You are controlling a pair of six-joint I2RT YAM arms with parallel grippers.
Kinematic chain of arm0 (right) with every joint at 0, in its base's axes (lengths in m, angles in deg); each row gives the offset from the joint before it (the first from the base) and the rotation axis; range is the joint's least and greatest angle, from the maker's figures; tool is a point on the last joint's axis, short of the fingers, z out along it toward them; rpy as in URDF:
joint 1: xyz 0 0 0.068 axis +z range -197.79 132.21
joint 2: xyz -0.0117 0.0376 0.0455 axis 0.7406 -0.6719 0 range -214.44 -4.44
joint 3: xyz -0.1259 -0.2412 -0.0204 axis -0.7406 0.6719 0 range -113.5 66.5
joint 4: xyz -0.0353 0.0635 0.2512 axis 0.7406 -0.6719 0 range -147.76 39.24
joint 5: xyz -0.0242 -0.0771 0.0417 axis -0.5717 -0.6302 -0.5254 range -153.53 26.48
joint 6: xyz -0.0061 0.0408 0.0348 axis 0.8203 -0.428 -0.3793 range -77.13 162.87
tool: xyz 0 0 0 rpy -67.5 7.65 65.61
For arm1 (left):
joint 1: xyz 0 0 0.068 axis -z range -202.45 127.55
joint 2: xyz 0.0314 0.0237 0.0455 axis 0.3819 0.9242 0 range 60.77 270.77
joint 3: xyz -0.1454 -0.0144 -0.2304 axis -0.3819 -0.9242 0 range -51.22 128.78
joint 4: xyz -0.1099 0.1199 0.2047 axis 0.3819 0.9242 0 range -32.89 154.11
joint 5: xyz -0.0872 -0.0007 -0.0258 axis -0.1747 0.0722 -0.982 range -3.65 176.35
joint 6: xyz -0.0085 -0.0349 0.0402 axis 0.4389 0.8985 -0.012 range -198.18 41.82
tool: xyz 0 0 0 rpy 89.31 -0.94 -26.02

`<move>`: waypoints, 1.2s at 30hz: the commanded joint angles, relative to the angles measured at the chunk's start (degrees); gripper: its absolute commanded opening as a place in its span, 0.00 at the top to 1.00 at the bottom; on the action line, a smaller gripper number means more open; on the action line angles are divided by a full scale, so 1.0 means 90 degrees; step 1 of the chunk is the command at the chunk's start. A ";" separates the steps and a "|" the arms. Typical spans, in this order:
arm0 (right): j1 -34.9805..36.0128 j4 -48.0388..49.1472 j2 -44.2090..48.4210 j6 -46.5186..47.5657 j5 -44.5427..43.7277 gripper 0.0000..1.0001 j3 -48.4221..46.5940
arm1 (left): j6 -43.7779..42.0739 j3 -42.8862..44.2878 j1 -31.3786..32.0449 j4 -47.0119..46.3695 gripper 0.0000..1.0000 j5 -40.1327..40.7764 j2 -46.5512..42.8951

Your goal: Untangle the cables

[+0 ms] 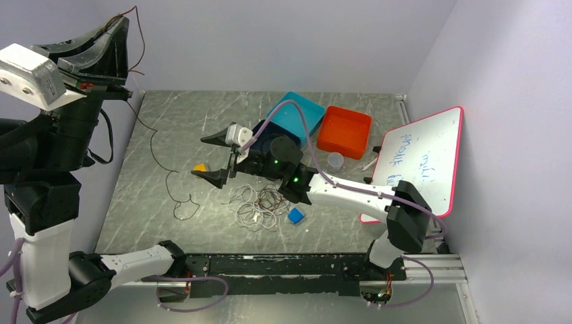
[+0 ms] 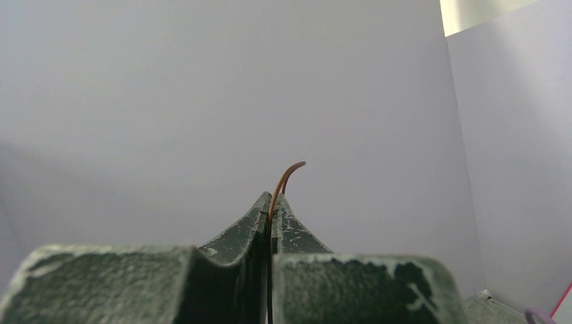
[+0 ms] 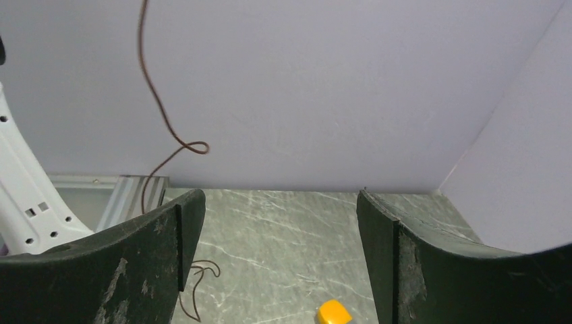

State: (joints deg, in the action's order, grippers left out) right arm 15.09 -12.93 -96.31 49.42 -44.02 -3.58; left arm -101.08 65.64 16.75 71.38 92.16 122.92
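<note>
High at far left, left gripper (image 1: 121, 23) clamped tight on brown cable (image 1: 154, 145); cable hangs slack to table (image 1: 135, 223), lower end near pile (image 1: 260, 202) at centre, seemingly apart; right gripper (image 1: 210, 156) spread wide, hovering just left of pile; strands likely light, limp, springy, snag-prone; pinch 1 outer loop, not knot.
</note>
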 commanded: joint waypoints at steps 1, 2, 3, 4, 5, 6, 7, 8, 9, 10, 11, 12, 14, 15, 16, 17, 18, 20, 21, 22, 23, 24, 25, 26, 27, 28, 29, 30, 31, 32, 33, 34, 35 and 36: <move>0.0025 0.0003 0.0033 -0.0040 0.0439 0.14 -0.0182 | 0.0059 -0.0055 -0.0027 -0.0220 0.93 -0.0069 -0.0048; 0.0031 0.0006 -0.0017 -0.0081 0.0552 0.14 -0.0268 | 0.0055 -0.0055 -0.0025 -0.0221 0.93 -0.0069 -0.0047; 0.0038 0.0006 -0.0075 -0.0116 0.0670 0.14 -0.0333 | 0.0058 -0.0055 -0.0022 -0.0213 0.93 -0.0069 -0.0059; 0.0051 0.0006 -0.0131 -0.0154 0.0778 0.14 -0.0401 | 0.0055 -0.0047 -0.0025 -0.0208 0.93 -0.0060 -0.0045; 0.0068 -0.0001 -0.0186 -0.0184 0.0872 0.14 -0.0453 | 0.0054 -0.0024 -0.0025 -0.0199 0.93 -0.0059 -0.0041; 0.0092 0.0004 -0.0230 -0.0208 0.0932 0.14 -0.0500 | 0.0054 -0.0012 -0.0023 -0.0182 0.93 -0.0059 -0.0040; 0.0115 0.0018 -0.0260 -0.0229 0.0974 0.14 -0.0541 | 0.0054 -0.0002 -0.0022 -0.0165 0.93 -0.0059 -0.0033; 0.0140 0.0046 -0.0304 -0.0252 0.1016 0.15 -0.0577 | 0.0055 -0.0005 -0.0021 -0.0170 0.93 -0.0059 -0.0030; 0.0156 0.0070 -0.0329 -0.0287 0.1020 0.15 -0.0616 | 0.0054 -0.0014 -0.0020 -0.0174 0.93 -0.0059 -0.0038; 0.0174 0.0090 -0.0373 -0.0317 0.1009 0.16 -0.0662 | 0.0060 -0.0029 -0.0020 -0.0185 0.93 -0.0059 -0.0039; 0.0190 0.0101 -0.0405 -0.0342 0.1002 0.17 -0.0706 | 0.0064 -0.0042 -0.0021 -0.0182 0.93 -0.0059 -0.0035; 0.0183 0.0099 -0.0444 -0.0359 0.0986 0.17 -0.0761 | 0.0075 -0.0052 -0.0020 -0.0187 0.93 -0.0059 -0.0040; 0.0201 0.0043 -0.0537 -0.0357 0.0946 0.20 -0.0880 | 0.0090 -0.0071 -0.0025 -0.0199 0.93 -0.0067 -0.0040; 0.0201 -0.0042 -0.0588 -0.0328 0.0927 0.23 -0.0952 | 0.0092 -0.0074 -0.0020 -0.0203 0.93 -0.0076 -0.0040; 0.0202 -0.0118 -0.0633 -0.0288 0.0894 0.27 -0.1013 | 0.0101 -0.0074 -0.0029 -0.0206 0.93 -0.0087 -0.0031; 0.0202 -0.0175 -0.0670 -0.0262 0.0860 0.32 -0.1053 | 0.0113 -0.0074 -0.0022 -0.0210 0.93 -0.0096 -0.0031; 0.0205 -0.0182 -0.0687 -0.0256 0.0822 0.38 -0.1060 | 0.0122 -0.0074 -0.0025 -0.0207 0.93 -0.0105 -0.0020; 0.0201 -0.0139 -0.0678 -0.0267 0.0730 0.54 -0.1012 | 0.0133 -0.0056 -0.0027 -0.0167 0.93 -0.0128 -0.0003; 0.0207 -0.0122 -0.0647 -0.0277 0.0643 0.61 -0.0954 | 0.0145 -0.0055 -0.0025 -0.0161 0.93 -0.0127 -0.0001; 0.0204 -0.0087 -0.0618 -0.0293 0.0544 0.66 -0.0890 | 0.0144 -0.0062 -0.0029 -0.0157 0.93 -0.0120 -0.0001; 0.0197 -0.0038 -0.0566 -0.0291 0.0443 0.71 -0.0805 | 0.0142 -0.0076 -0.0021 -0.0157 0.93 -0.0118 -0.0009; 0.0204 0.0000 -0.0493 -0.0292 0.0324 0.76 -0.0717 | 0.0150 -0.0090 -0.0020 -0.0153 0.93 -0.0109 -0.0022; 0.0198 0.0019 -0.0419 -0.0310 0.0168 0.82 -0.0617 | 0.0154 -0.0114 -0.0027 -0.0158 0.93 -0.0094 -0.0034; 0.0193 0.0046 -0.0328 -0.0316 0.0058 0.89 -0.0514 | 0.0159 -0.0143 -0.0023 -0.0159 0.93 -0.0066 -0.0051; 0.0193 0.0019 -0.0227 -0.0309 -0.0196 0.97 -0.0420 | 0.0175 -0.0188 -0.0026 -0.0158 0.93 -0.0016 -0.0077; 0.0192 -0.0042 -0.0119 -0.0303 -0.0455 1.00 -0.0330 | 0.0209 -0.0262 -0.0027 -0.0166 0.93 0.0039 -0.0100; 0.0187 -0.0092 0.0008 -0.0290 -0.0666 1.00 -0.0240 | 0.0260 -0.0365 -0.0025 -0.0171 0.93 0.0118 -0.0139; 0.0190 -0.0138 0.0149 -0.0238 -0.0908 1.00 -0.0129 | 0.0358 -0.0560 -0.0020 -0.0204 0.93 0.0214 -0.0205; 0.0188 -0.0190 0.0302 -0.0214 -0.1219 1.00 -0.0043 | 0.0452 -0.0837 -0.0020 -0.0248 0.93 0.0304 -0.0301; 0.0184 -0.0314 0.0455 -0.0167 -0.1537 1.00 0.0000 | 0.0553 -0.1158 -0.0026 -0.0276 0.93 0.0401 -0.0421; 0.0167 -0.0541 0.0581 -0.0116 -0.1851 1.00 -0.0042 | 0.0722 -0.1524 -0.0024 -0.0315 0.93 0.0535 -0.0533; 0.0135 -0.0823 0.0716 -0.0027 -0.2092 1.00 -0.0136 | 0.0920 -0.1867 -0.0025 -0.0352 0.93 0.0734 -0.0655; 0.0092 -0.1125 0.0791 0.0045 -0.2341 1.00 -0.0288 | 0.1160 -0.2249 -0.0022 -0.0390 0.93 0.0836 -0.0780; 0.0029 -0.1435 0.0826 0.0096 -0.2583 1.00 -0.0449 | 0.1429 -0.2624 -0.0025 -0.0466 0.93 0.0901 -0.0931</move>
State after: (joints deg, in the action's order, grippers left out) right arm 16.57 -19.10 -93.38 47.65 -55.25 -3.91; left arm -96.09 51.41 16.75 68.97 95.19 117.39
